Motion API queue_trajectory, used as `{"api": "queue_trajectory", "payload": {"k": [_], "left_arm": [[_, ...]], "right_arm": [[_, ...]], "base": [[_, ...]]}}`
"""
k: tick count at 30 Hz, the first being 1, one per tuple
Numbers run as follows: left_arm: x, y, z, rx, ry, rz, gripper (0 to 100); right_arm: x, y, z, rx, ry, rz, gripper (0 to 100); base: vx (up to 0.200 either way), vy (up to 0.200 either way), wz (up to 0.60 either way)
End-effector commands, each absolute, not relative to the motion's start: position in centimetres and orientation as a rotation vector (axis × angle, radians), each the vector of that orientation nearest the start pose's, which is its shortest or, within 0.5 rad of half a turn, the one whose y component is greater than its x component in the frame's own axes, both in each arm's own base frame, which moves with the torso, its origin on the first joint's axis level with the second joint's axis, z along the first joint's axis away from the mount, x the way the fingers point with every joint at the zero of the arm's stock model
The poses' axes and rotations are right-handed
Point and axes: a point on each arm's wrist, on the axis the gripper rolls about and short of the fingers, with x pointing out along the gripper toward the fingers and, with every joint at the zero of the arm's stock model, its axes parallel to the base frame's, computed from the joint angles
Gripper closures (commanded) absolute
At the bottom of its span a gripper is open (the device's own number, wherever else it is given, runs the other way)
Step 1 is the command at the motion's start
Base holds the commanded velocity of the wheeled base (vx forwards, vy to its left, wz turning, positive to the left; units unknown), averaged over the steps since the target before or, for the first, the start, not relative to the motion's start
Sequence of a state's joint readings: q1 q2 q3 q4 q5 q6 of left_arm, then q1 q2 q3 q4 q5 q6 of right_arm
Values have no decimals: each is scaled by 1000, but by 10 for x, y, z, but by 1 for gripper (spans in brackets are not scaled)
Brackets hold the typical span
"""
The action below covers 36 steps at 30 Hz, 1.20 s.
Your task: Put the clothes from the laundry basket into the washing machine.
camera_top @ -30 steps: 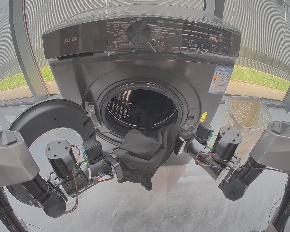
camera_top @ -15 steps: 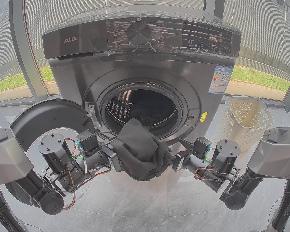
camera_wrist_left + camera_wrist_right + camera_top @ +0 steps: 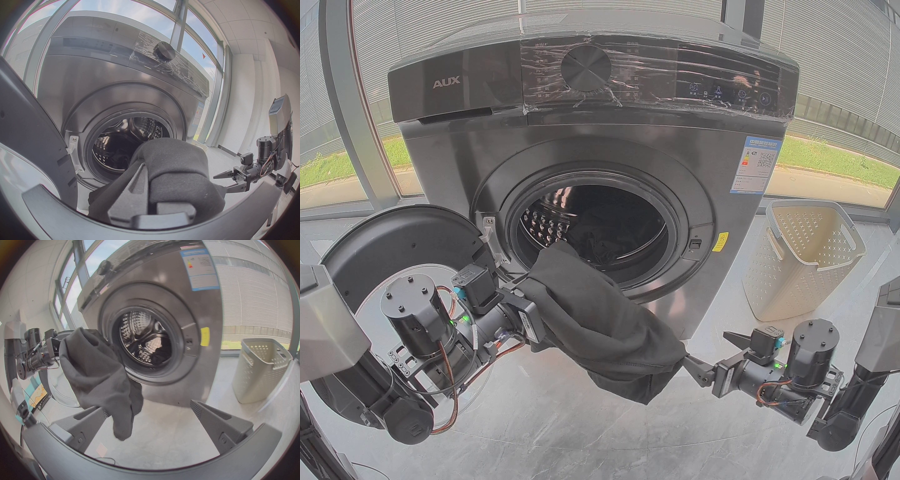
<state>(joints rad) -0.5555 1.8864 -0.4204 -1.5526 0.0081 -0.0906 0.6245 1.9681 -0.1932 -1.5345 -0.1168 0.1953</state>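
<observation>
The left hand (image 3: 153,200) is clamped on a black garment (image 3: 600,319), its two fingers pressed together through a thick fold of the cloth. This hand sits low in front of the washing machine (image 3: 587,131), just below and to the left of the round drum opening (image 3: 594,228). From the grip, the garment's upper end rises to the lower left rim of the opening and rests against it. The rest of the garment sags down and to the right as a long bundle hanging above the floor (image 3: 600,437).

The right hand (image 3: 709,355) is lower and farther right, with its fingers spread wide apart and nothing between them. Its fingertips point at the garment's hanging lower end and sit just beside it. It is not possible to tell whether one fingertip brushes the cloth.

The machine's door (image 3: 394,244) is swung fully open to the left, behind the left arm. More dark clothes (image 3: 612,228) lie inside the drum. The cream laundry basket (image 3: 794,281) stands on the floor to the right of the machine, well apart from both hands.
</observation>
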Motion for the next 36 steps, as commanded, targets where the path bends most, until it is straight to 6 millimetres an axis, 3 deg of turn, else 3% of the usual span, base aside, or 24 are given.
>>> {"api": "queue_trajectory", "payload": {"k": [1, 6, 19, 26, 36], "left_arm": [[247, -154, 122, -107, -40, -542, 100], [250, -154, 117, -105, -26, -536, 100], [244, -163, 117, -100, -24, -528, 100], [246, -163, 115, -91, -22, -521, 100], [245, -164, 110, -61, -9, -522, 100]], "right_arm": [[196, 120, 59, 67, 338, 425, 0], [177, 112, 51, 39, 424, 496, 0], [203, 122, 70, 95, 282, 483, 0], [204, 125, 72, 98, 270, 487, 0], [203, 126, 70, 97, 277, 495, 0]], "base": [[0, 0, 0], [0, 0, 0], [0, 0, 0], [171, 0, 0], [20, 0, 0]]}}
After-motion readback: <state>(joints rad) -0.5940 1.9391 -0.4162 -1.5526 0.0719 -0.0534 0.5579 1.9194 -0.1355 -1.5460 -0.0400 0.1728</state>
